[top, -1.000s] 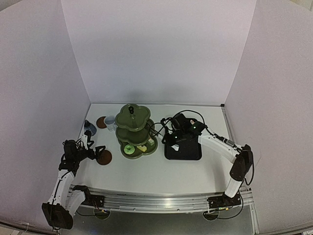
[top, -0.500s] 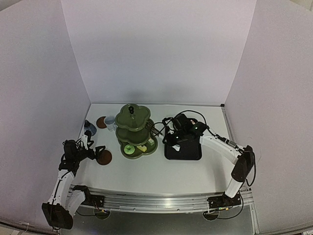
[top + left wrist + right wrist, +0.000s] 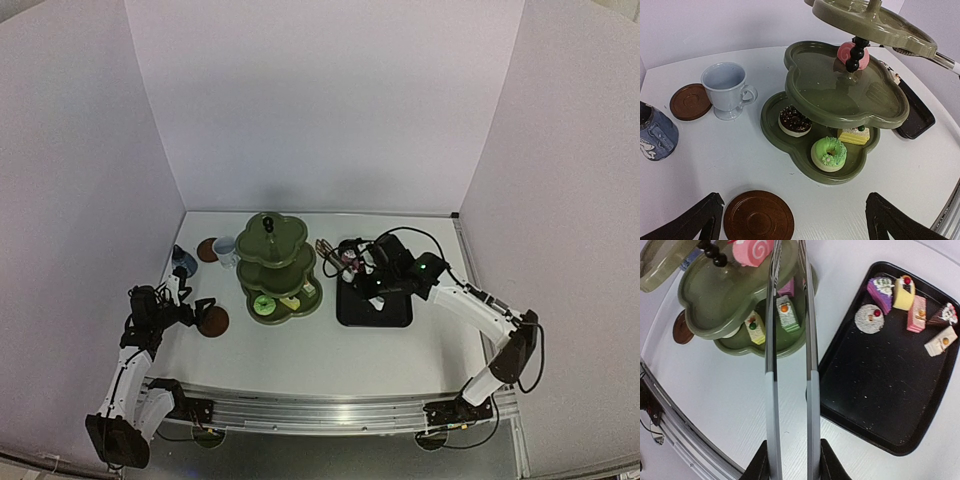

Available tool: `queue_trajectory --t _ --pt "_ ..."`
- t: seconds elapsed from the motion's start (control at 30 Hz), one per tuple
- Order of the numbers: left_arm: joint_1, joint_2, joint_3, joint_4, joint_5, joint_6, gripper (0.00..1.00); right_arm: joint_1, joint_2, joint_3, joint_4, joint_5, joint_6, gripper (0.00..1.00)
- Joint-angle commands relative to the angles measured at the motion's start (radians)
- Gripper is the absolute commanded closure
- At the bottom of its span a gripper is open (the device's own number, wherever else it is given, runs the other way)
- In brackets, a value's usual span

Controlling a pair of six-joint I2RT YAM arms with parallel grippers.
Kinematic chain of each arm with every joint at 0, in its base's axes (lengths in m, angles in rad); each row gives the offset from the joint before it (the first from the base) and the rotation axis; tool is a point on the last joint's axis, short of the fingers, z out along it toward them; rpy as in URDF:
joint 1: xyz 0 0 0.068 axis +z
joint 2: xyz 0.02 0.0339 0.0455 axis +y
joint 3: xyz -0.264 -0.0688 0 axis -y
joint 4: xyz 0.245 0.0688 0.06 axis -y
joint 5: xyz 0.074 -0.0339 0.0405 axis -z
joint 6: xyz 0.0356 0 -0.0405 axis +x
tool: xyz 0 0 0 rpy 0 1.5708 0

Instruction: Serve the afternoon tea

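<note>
The olive-green three-tier stand (image 3: 275,262) stands left of the middle of the table. In the left wrist view, the stand (image 3: 840,97) has a pink roll cake (image 3: 852,54) on its middle tier. A chocolate doughnut (image 3: 794,120), a green doughnut (image 3: 829,151) and a yellow cake (image 3: 856,135) are on the bottom tier. The white mug (image 3: 727,90), a brown coaster (image 3: 690,101) and the blue-grey pot (image 3: 655,132) stand to its left. My left gripper (image 3: 795,225) is open over the second coaster (image 3: 758,217). My right gripper (image 3: 790,460) is shut on the metal tongs (image 3: 772,365), whose arms are apart beside the stand.
The black tray (image 3: 875,390) lies right of the stand and holds several small cakes at its far end, among them a white round one (image 3: 870,317) and a pink slice (image 3: 916,312). White walls enclose the table on three sides.
My right arm has drawn back to the right, and the tongs' tips have moved away from the stand's lower tiers. The left arm has not moved.
</note>
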Motion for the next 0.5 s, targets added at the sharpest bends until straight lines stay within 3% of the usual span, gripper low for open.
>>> queue_trajectory --t 0.0,0.17,0.47 --pt "0.003 0.001 0.002 0.009 -0.001 0.007 0.00 -0.018 -0.087 -0.002 -0.084 0.165 0.099 0.75" --pt "0.003 0.004 0.004 0.009 0.001 0.007 0.00 -0.056 -0.089 -0.015 -0.148 0.262 0.194 0.75" --pt "0.003 0.000 0.004 0.005 -0.003 0.010 0.00 -0.137 0.030 -0.032 -0.201 0.305 0.310 0.72"
